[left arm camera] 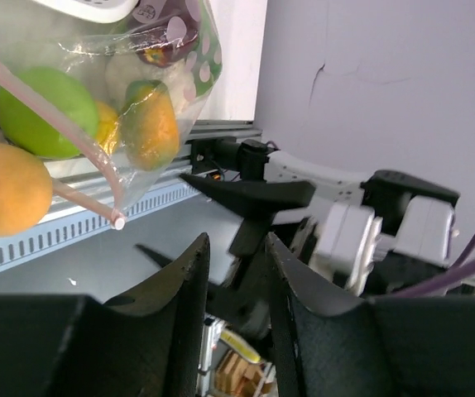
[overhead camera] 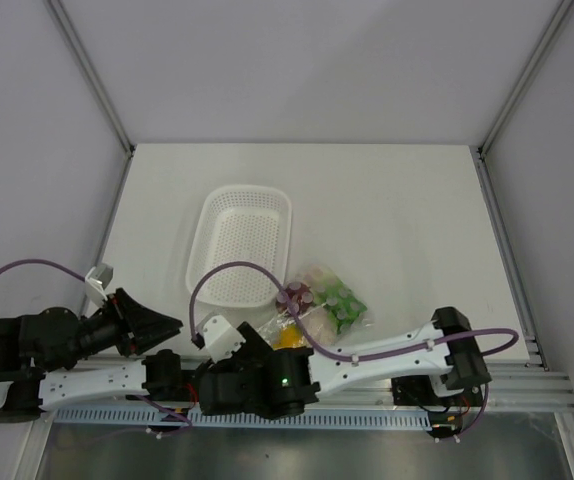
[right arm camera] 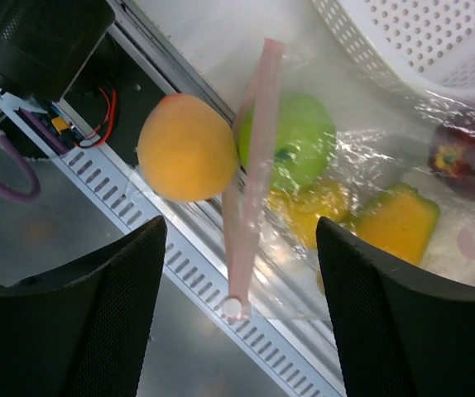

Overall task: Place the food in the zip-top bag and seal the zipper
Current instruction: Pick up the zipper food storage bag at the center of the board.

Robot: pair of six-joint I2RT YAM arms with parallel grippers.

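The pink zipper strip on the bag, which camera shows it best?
Right wrist: the zipper runs lengthwise through mid-frame, unobstructed. Left wrist shows it curving at the frame's left edge. Top view: too small to make out.

No legible text, label, brand, number or sign appears in any of the three views; the print on the zip-top bag (overhead camera: 319, 300) is a pattern of pink dots without characters; the only signal is a green indicator light (overhead camera: 285, 381) lit on a black arm joint, with no marking beside it that can be read; the items (left arm camera: 242, 368) seen below the table edge in the left wrist view are too blurred to read.
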